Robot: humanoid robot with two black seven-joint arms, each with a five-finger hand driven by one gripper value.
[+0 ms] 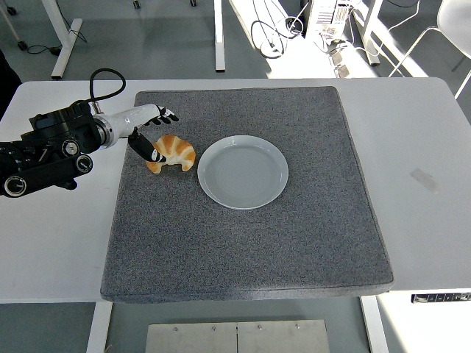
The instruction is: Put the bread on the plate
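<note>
From my seat the left hand (151, 129) reached in from nine o'clock, its thumb laid against the left end of the bread (171, 153) and the other fingers spread open above the mat (243, 243), so I could not tell whether it had any real hold. The bread lay on the mat just beside the empty plate (243, 171), at the plate's nine o'clock and not on it. The thumb hid part of the bread's left side, and I could read no writing anywhere.

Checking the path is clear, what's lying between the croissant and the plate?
Nothing: in the head view only bare grey felt mat separates the golden croissant from the round white plate.
</note>
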